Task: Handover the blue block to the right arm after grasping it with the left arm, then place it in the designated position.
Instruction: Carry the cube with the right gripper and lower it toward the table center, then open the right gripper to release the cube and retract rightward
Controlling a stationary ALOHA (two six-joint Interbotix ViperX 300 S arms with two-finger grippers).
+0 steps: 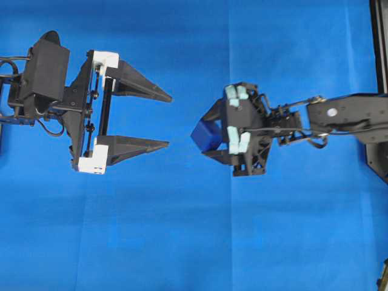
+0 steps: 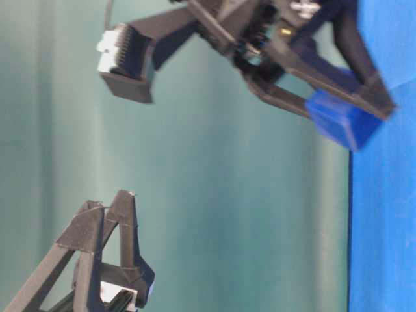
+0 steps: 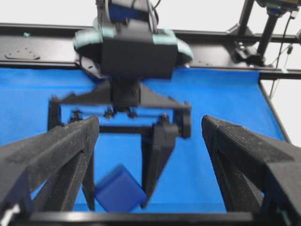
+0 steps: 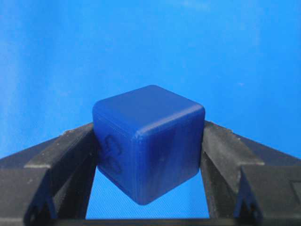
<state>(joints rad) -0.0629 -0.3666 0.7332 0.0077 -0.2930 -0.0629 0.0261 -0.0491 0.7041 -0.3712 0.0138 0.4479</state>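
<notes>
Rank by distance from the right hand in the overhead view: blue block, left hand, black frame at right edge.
1. blue block: clamped in the right hand.
2. left hand: left of it, open.
3. black frame: far right edge.

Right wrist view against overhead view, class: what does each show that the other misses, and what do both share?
Only the right wrist view shows the small dark-blue cube up close. Only the overhead view shows the left gripper with white finger blocks, open and empty, apart from the right gripper. Both show the cube and the bright blue cloth.
</notes>
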